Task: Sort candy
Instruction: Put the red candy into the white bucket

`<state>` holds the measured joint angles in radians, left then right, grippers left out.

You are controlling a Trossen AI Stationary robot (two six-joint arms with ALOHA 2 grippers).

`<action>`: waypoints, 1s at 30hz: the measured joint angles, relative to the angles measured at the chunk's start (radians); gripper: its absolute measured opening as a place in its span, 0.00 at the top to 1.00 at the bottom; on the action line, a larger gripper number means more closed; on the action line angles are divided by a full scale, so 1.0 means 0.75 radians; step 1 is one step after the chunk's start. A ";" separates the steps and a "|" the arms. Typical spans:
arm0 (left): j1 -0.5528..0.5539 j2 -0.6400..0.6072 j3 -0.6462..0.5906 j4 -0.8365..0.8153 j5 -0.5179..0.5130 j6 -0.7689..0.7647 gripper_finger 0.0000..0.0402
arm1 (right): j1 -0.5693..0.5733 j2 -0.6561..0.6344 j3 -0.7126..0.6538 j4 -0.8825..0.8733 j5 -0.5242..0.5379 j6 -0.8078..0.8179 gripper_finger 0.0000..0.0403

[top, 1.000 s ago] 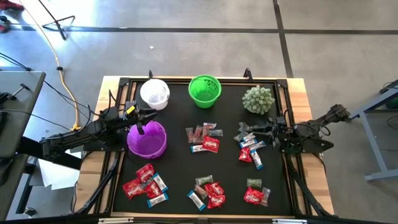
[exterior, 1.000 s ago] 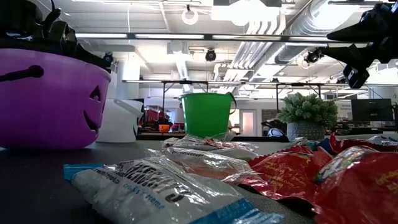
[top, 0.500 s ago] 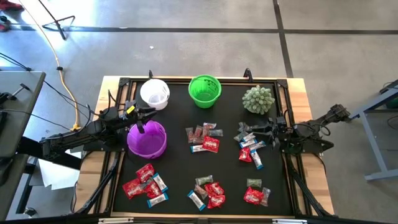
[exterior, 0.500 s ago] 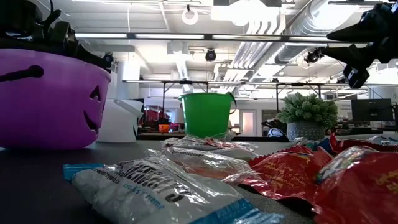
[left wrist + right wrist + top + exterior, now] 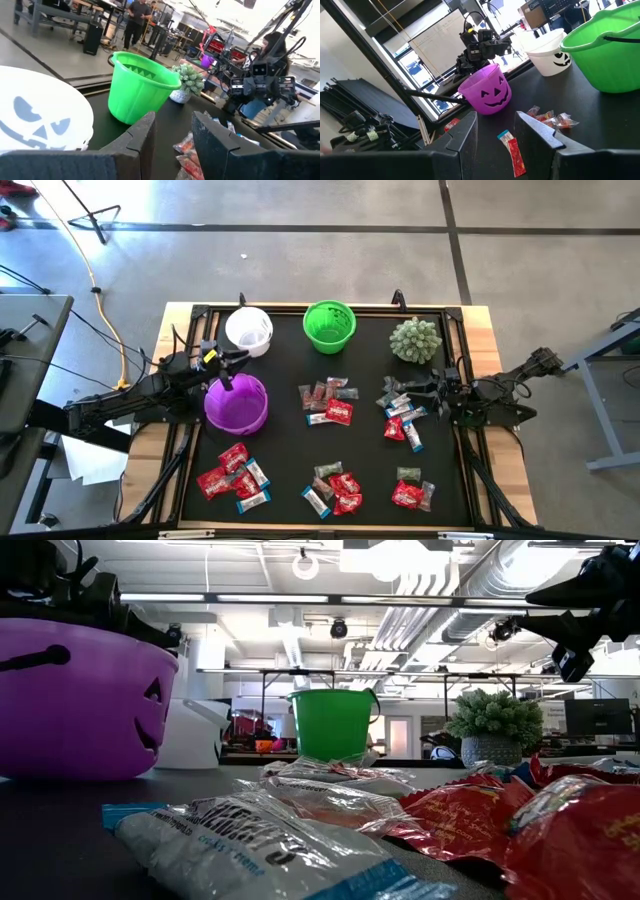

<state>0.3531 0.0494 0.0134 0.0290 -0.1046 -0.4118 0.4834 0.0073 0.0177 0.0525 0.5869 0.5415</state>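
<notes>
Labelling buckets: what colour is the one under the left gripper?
Purple bucket, clearest in the high view.

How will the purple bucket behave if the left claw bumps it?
The purple bucket looks like thin, hollow plastic, so it probably slides easily on the black mat. It stands upright on a base narrower than its rim, so a high bump might tip it.

arms: dark, jointed | left arm (image 5: 150, 390): yellow tag | fingers (image 5: 142, 137): black, blocky

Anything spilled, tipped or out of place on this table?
Nothing stands out. The purple pumpkin bucket, white bucket and green bucket stand upright, and the wrapped candy lies in loose piles on the black mat.
</notes>
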 joint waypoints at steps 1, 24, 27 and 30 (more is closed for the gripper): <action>0.000 0.000 0.000 0.004 -0.003 -0.011 0.72 | 0.000 0.000 0.000 0.000 0.000 0.000 0.69; 0.001 0.000 0.026 0.067 0.060 -0.235 0.72 | 0.000 0.000 0.000 0.000 0.000 0.000 0.69; -0.001 0.003 0.101 0.000 0.097 -0.225 0.72 | 0.000 0.000 -0.001 0.000 0.000 0.001 0.69; -0.002 0.040 0.227 -0.121 0.114 -0.150 0.72 | 0.000 0.000 0.000 0.000 0.000 0.000 0.69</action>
<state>0.3515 0.0791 0.1839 -0.0615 -0.0191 -0.5241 0.4831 0.0074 0.0174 0.0525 0.5869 0.5418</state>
